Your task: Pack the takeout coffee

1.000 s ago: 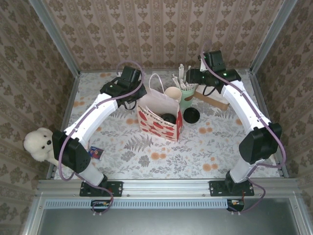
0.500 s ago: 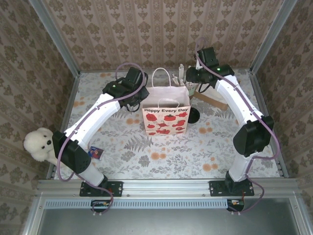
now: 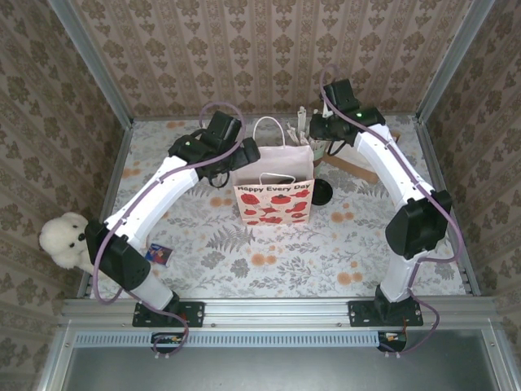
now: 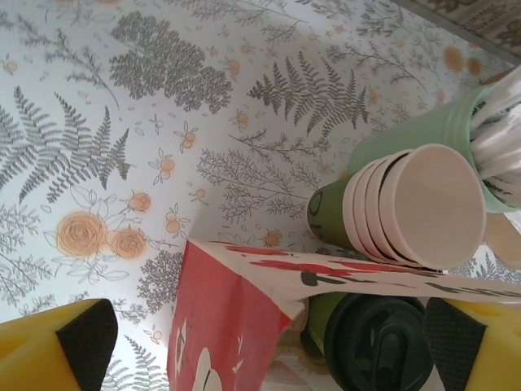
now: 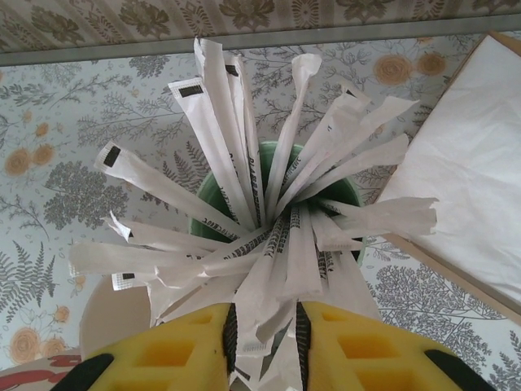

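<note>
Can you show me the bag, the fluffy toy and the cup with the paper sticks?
bag [image 3: 275, 205]: top view, on its printed front face
toy [image 3: 63, 236]: top view, on its white head
stick cup [image 4: 423, 122]: left wrist view, on its green wall

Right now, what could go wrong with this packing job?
1. The right claw straddles several sticks at once; lifting might drag out a bunch or tip the stick cup.
2. The left claw is open, so nothing holds the bag; a nudge could topple it.
3. The cup stack sits right beside the bag, where an arm might knock it over.
</note>
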`<move>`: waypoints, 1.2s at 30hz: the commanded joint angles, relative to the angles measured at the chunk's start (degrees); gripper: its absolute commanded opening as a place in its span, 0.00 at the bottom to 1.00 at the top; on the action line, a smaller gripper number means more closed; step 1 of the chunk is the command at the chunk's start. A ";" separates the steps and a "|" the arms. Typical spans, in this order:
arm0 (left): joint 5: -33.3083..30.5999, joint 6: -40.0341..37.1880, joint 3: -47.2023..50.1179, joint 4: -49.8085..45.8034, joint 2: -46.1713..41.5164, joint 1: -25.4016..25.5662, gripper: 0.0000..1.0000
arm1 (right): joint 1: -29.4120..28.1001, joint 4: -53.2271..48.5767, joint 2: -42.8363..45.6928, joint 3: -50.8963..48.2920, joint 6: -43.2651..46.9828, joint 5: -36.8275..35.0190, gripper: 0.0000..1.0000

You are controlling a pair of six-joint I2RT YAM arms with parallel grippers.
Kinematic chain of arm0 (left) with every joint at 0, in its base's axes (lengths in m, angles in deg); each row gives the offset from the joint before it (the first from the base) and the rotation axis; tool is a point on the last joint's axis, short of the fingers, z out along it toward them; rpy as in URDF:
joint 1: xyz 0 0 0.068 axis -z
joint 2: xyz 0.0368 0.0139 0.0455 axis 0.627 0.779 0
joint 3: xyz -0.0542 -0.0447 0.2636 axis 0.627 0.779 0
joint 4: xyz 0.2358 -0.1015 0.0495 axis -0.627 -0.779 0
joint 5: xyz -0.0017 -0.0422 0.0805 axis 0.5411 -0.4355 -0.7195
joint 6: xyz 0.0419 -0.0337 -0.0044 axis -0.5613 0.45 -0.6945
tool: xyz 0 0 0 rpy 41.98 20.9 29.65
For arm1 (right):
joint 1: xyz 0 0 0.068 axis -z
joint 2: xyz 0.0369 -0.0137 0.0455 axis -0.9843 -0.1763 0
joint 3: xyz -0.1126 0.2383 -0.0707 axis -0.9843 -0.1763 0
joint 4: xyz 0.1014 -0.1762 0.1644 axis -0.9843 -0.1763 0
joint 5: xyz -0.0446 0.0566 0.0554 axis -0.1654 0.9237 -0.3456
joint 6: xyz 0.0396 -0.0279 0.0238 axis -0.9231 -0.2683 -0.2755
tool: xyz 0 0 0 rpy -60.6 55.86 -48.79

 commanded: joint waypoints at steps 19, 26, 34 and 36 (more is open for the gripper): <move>13.08 -11.01 9.76 11.86 -10.97 -8.87 1.00 | -2.69 -1.46 4.46 2.71 5.36 -9.33 0.00; 19.08 -14.27 11.54 15.82 -12.52 -10.45 1.00 | -2.62 -1.15 6.51 1.77 9.00 -9.08 0.00; 27.43 -20.05 15.30 24.32 -15.24 -14.07 1.00 | -2.68 5.24 13.20 -1.01 15.68 -5.22 0.00; 29.19 -21.87 15.89 26.55 -15.96 -14.59 1.00 | -2.71 5.76 15.67 -1.17 17.07 -4.09 0.00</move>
